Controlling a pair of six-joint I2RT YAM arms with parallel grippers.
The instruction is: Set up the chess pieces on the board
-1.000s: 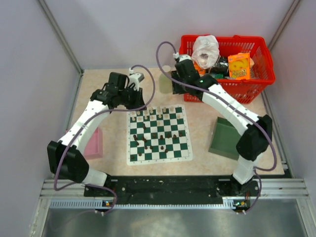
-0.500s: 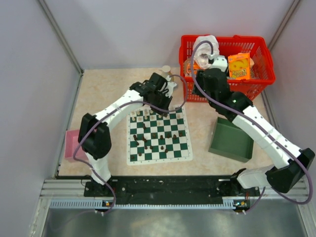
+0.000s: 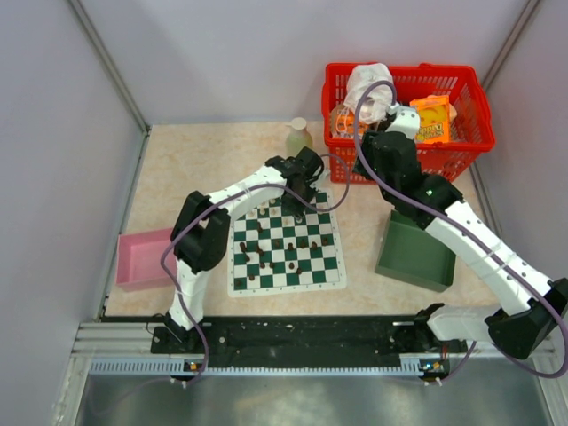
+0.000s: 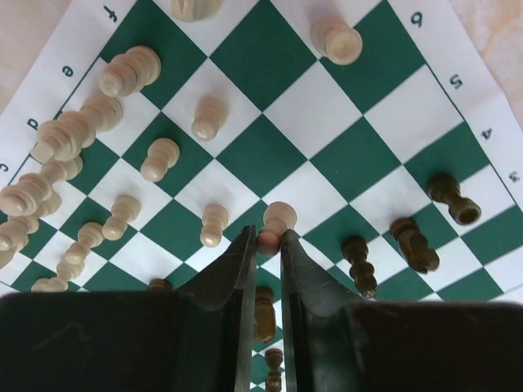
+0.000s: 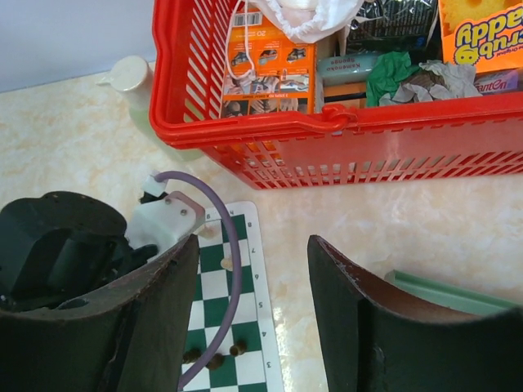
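Observation:
The green and white board (image 3: 284, 288) lies mid-table. Cream pieces (image 3: 257, 211) crowd its far rows and dark pieces (image 3: 275, 253) stand scattered over the middle and near rows. My left gripper (image 3: 300, 197) is low over the far middle of the board. In the left wrist view it (image 4: 265, 238) is shut on a cream pawn (image 4: 279, 218). Other cream pieces (image 4: 122, 73) and dark pieces (image 4: 413, 245) stand around it. My right gripper (image 5: 253, 269) is open and empty, above the table between the board's far right corner (image 5: 260, 291) and the basket.
A red basket (image 3: 461, 146) of packets stands at the back right, close in the right wrist view (image 5: 327, 122). A pale bottle (image 3: 298, 136) stands left of it. A dark green tray (image 3: 415, 253) lies right of the board and a pink tray (image 3: 142, 259) left.
My left arm has swung from the far left to the far middle of the board and come down with a cream pawn in its grip. My right arm has shifted right, beside the basket.

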